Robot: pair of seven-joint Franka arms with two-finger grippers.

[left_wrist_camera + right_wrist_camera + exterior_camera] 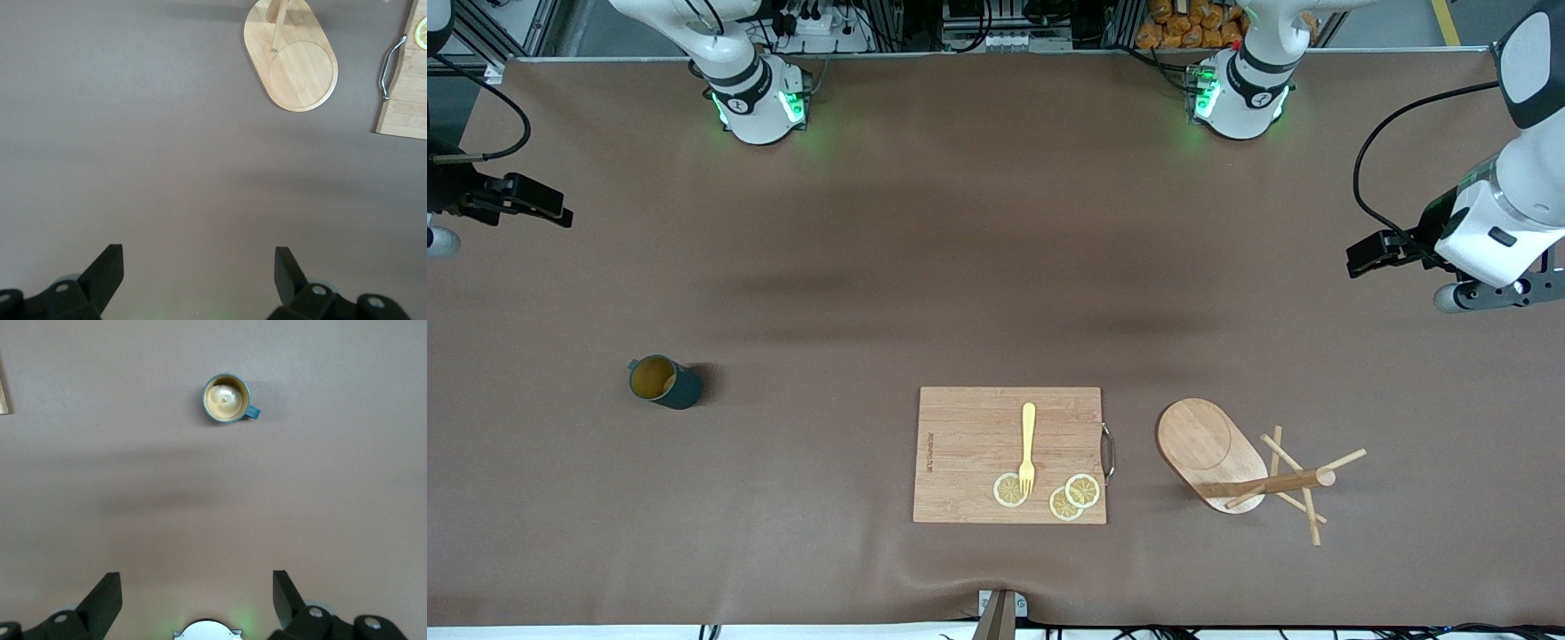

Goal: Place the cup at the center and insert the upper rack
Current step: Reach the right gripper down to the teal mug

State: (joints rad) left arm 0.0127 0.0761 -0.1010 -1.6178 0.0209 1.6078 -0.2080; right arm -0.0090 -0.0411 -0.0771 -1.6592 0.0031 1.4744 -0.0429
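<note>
With both grippers' jaws wide open over bare bench, the right gripper (197, 597) should drop squarely over the upright cup (663, 381), pinching its rim away from the handle, while the left gripper (199, 273) waits.

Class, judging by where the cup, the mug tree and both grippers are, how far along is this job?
Nothing looks done. The cup stands upright toward the right arm's end; the upper rack stands upright beside the cutting board. Left gripper and right gripper hang open and empty. Both steps remain.

- My wide table (978, 267) under its smooth brown matte covering, softly shadowed
- Grey aluminium framing (507, 27) and black cables (996, 22) along its edge
</note>
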